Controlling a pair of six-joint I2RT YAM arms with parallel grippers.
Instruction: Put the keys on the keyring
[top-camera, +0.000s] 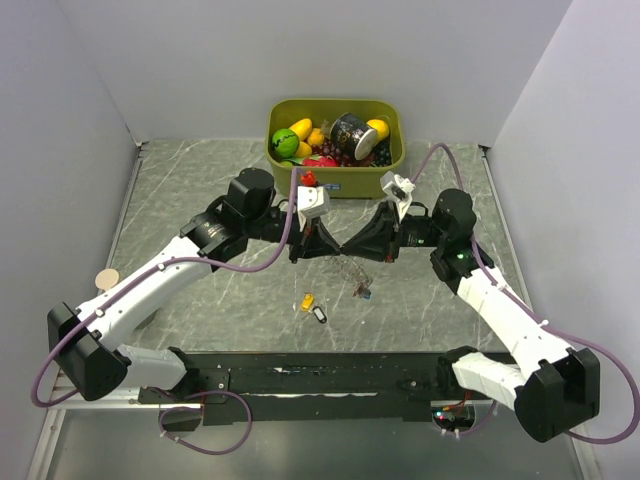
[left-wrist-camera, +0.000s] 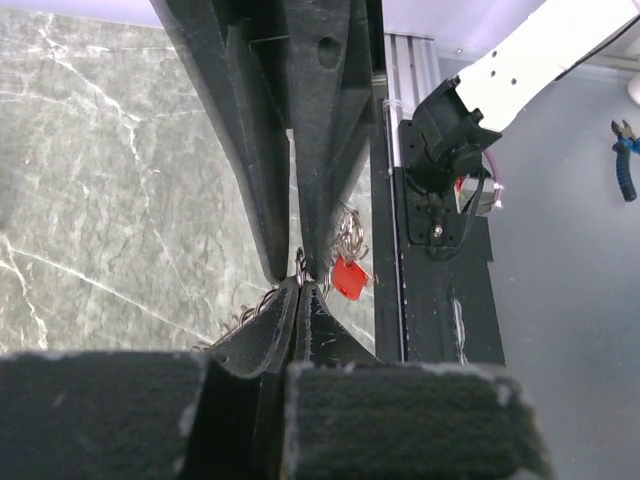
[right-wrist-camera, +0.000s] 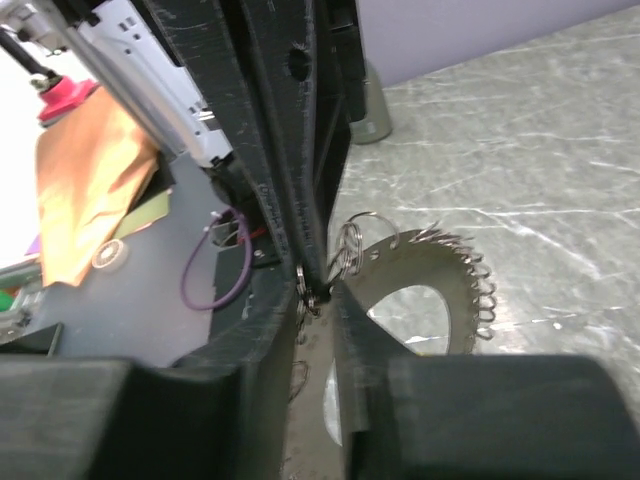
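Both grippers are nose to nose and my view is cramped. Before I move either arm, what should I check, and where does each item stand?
1. Left gripper shut on the keyring: ok, as far as the tips show.
2. Right gripper has a firm hold: cannot tell, its jaws are narrow and the contact is hidden.
3. Red key threaded on: cannot tell, it hangs beside the meeting tips.
4. Yellow key and black key on the keyring: not ok, both lie loose on the table.
5. Clearance between the grippers: not ok, they meet tip to tip.
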